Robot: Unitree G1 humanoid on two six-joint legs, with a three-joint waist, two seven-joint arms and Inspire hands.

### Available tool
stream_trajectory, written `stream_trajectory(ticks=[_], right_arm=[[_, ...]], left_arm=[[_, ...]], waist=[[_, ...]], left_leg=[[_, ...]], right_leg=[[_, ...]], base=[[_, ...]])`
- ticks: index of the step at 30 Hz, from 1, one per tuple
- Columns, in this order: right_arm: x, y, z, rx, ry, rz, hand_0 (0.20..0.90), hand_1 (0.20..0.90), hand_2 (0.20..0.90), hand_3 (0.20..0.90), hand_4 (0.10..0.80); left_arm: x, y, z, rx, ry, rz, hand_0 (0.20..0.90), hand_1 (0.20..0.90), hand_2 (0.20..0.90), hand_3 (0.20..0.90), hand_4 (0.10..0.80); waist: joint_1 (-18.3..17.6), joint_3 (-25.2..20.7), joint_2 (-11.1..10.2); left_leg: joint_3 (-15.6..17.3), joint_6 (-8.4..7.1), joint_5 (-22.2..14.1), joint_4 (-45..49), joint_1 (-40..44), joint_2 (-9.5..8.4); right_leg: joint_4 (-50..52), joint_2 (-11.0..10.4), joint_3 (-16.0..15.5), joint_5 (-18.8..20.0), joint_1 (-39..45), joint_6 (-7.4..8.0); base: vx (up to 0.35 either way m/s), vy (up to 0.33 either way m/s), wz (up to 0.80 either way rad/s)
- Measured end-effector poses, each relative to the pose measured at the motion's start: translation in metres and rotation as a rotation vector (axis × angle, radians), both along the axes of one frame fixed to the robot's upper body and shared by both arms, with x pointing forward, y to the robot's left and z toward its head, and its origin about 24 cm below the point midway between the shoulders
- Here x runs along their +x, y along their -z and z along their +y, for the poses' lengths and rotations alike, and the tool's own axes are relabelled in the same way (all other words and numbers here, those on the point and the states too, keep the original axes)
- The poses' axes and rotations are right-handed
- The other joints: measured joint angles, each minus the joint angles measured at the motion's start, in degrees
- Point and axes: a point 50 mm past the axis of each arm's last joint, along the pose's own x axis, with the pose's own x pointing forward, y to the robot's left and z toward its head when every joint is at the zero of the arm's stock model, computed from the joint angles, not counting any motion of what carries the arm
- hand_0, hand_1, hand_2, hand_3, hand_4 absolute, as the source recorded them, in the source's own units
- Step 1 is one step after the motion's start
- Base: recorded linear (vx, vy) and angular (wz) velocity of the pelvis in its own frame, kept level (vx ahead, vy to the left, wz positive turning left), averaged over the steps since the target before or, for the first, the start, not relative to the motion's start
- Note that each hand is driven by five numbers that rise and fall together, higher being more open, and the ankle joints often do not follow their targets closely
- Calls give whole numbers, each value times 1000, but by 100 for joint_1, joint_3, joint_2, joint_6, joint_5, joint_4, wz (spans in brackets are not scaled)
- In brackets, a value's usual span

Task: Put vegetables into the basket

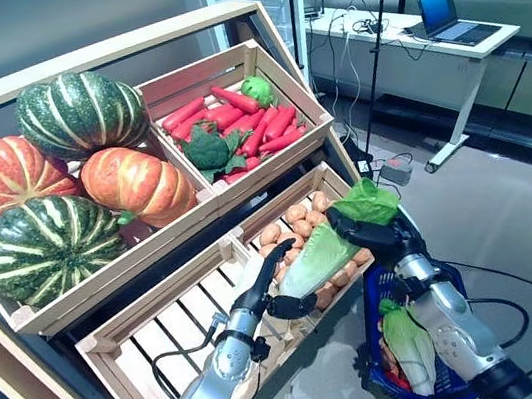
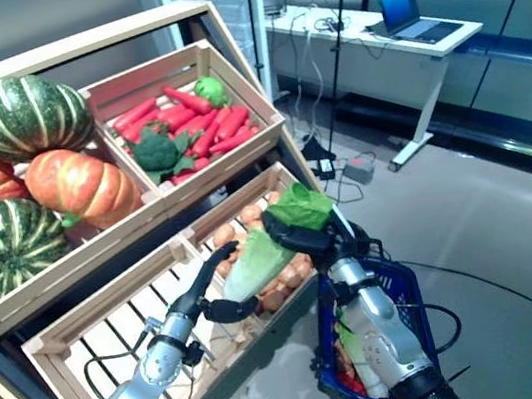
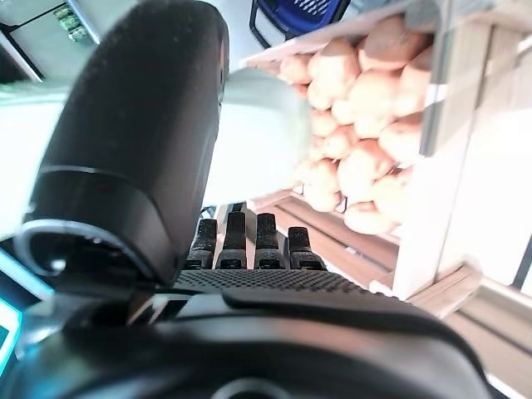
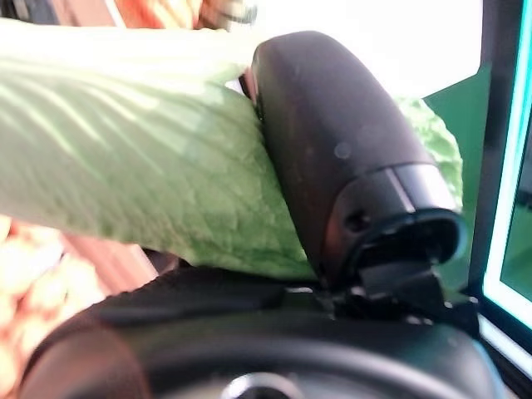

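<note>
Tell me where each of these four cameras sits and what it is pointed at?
Left eye view: on the head, looking down at the wooden crates; both arms show, the right hand holding a cabbage above the potato crate.
Right eye view: beside it on the head, same scene, slightly shifted.
Left wrist view: on the left arm, looking along the left hand at the cabbage's pale end and the potatoes.
Right wrist view: on the right arm; the right hand grips the cabbage's leaves.
Shared: all four show the cabbage.
</note>
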Motion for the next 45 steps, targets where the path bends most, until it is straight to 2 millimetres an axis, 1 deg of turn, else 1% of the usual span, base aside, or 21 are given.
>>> stream_trajectory(ticks=[2, 3, 6, 9, 12, 14, 18, 22, 23, 25, 26, 27, 28, 31, 33, 36, 39, 41, 43, 44, 45], right_arm=[[-1, 2, -12, -12, 44, 9, 300, 300, 300, 300, 400], [-2, 4, -20, -36, 66, 13, 300, 300, 300, 300, 400], [-12, 6, -55, -138, 155, 33, 300, 300, 300, 300, 400], [-20, 12, -80, -194, 262, 72, 300, 300, 300, 300, 400], [-25, 20, -95, -218, 339, 124, 300, 300, 300, 300, 400], [-26, 20, -99, -214, 369, 127, 300, 300, 300, 300, 400], [-24, 18, -106, -206, 433, 109, 300, 300, 300, 300, 400], [-18, 25, -115, -240, 519, 162, 300, 300, 300, 300, 400], [-12, 21, -120, -284, 541, 159, 300, 300, 300, 300, 400], [3, 7, -136, -373, 589, 140, 300, 300, 300, 300, 400], [12, -3, -144, -396, 616, 124, 300, 300, 300, 300, 400], [24, -19, -153, -412, 651, 94, 300, 300, 300, 300, 400], [32, -31, -157, -418, 673, 65, 300, 300, 300, 300, 400], [50, -61, -164, -420, 714, -6, 300, 300, 300, 300, 400], [57, -70, -164, -409, 733, -26, 300, 300, 300, 300, 400], [61, -77, -174, -419, 788, -2, 300, 300, 300, 300, 400], [58, -75, -183, -437, 828, 42, 300, 300, 300, 300, 400], [55, -75, -189, -451, 858, 68, 300, 300, 300, 300, 400], [55, -84, -195, -462, 887, 59, 300, 300, 300, 300, 400], [56, -87, -197, -460, 898, 61, 300, 300, 300, 300, 400], [58, -90, -199, -458, 908, 69, 300, 300, 300, 300, 400]], left_arm=[[-1, 5, 6, 11, -25, 21, 900, 900, 900, 900, 800], [-1, 7, 15, 19, -65, 33, 900, 900, 900, 900, 800], [-2, 11, 58, 47, -261, 60, 900, 900, 900, 900, 800], [-9, 14, 92, 96, -387, 80, 900, 900, 900, 900, 800], [-17, 17, 105, 126, -416, 102, 900, 900, 900, 900, 800], [-22, 20, 104, 126, -410, 120, 900, 900, 900, 900, 800], [-23, 23, 100, 114, -386, 139, 900, 900, 900, 900, 800], [-21, 23, 95, 88, -371, 139, 900, 900, 900, 900, 800], [-15, 18, 94, 67, -372, 119, 900, 900, 900, 900, 800], [5, 1, 91, 9, -366, 47, 900, 900, 900, 900, 800], [15, -10, 90, -21, -362, 1, 900, 900, 900, 900, 800], [27, -25, 90, -59, -361, -61, 900, 900, 900, 900, 800], [36, -36, 89, -86, -360, -106, 900, 900, 900, 900, 800], [51, -61, 86, -141, -346, -201, 900, 900, 900, 900, 800], [54, -70, 85, -150, -338, -244, 900, 900, 900, 900, 800], [54, -77, 80, -172, -320, -293, 900, 900, 900, 900, 800], [52, -77, 80, -210, -338, -292, 900, 900, 900, 900, 800], [52, -81, 81, -253, -362, -308, 900, 900, 900, 900, 800], [52, -85, 80, -271, -368, -332, 900, 900, 900, 900, 800], [52, -85, 79, -282, -370, -333, 900, 900, 900, 900, 800], [52, -86, 79, -296, -373, -334, 900, 900, 900, 900, 800]], waist=[[-3, 8, 14], [-9, 9, 15], [-7, 12, 20], [-9, 17, 23], [3, 106, 15], [9, 181, 45], [12, 318, 100], [31, 414, 137], [32, 497, 154], [29, 797, 193], [53, 1011, 218], [68, 1283, 255], [93, 1486, 265], [84, 2054, 309], [113, 2245, 315], [191, 2349, 290], [291, 2409, 306], [333, 2426, 340], [331, 2469, 391], [335, 2480, 410], [344, 2483, 414]], left_leg=[[10, 0, 0, 0, -4, 5], [14, -1, 0, -1, -4, 8], [13, -1, 0, -1, -43, 29], [15, -1, 1, -1, -81, 28], [17, -2, 2, -1, -114, 27], [15, 1, 9, -1, -178, 26], [-7, 16, 62, 0, -398, 20], [-37, 21, 89, 16, -605, 19], [-59, 38, 112, 67, -770, 15], [-191, 52, 119, 360, -1242, 17], [-198, 56, 117, 505, -1440, 31], [-204, 62, 111, 741, -1735, 58], [-204, 67, 105, 973, -1979, 69], [-209, 117, 34, 1502, -2410, 127], [-217, 103, -143, 1847, -2697, 207], [-348, 119, -406, 2752, -3422, 197], [-447, 122, -687, 3512, -3858, 196], [-516, 160, -912, 4123, -4268, 213], [-584, 196, -1187, 4855, -4779, 234], [-617, 179, -1279, 5115, -4986, 246], [-622, 206, -1358, 5413, -5230, 254]], right_leg=[[-1, 4, 17, 5, -9, -1], [-2, 6, 21, 5, -12, -1], [-3, 12, 28, 6, -48, -2], [-3, 13, 33, 6, -91, -2], [-4, 11, 40, 13, -131, 0], [-8, 5, 43, 20, -190, 2], [-5, -1, 46, 76, -393, -12], [-3, -5, 22, 90, -575, -17], [1, -18, -4, 126, -705, -25], [131, -62, -76, 175, -1053, -56], [232, -65, -80, 190, -1231, -80], [442, -83, -89, 171, -1499, -111], [699, -115, -94, 121, -1747, -159], [1365, -193, -174, -89, -2196, -239], [1992, -239, -208, -357, -2601, -297], [3230, -506, -224, -860, -3400, -381], [4044, -711, -196, -1229, -3843, -450], [4661, -832, -193, -1493, -4217, -510], [5362, -1005, -171, -1768, -4666, -562], [5605, -1056, -160, -1853, -4860, -548], [5903, -1132, -160, -1933, -5099, -597]], base=[[29, -53, -4], [34, -57, -2], [40, -57, -1], [39, -64, -1], [13, -63, -1], [-20, -47, 0], [10, -35, 3], [-97, -68, 4], [-229, -92, 14], [-211, -71, 19], [-263, -85, 11], [-233, -86, 5], [-215, -90, 4], [-76, -48, 10], [-98, -56, 11], [-71, -17, 21], [-47, -9, 16], [-60, 4, 17], [-62, 20, 16], [-71, 25, 8], [-33, 18, 3]])
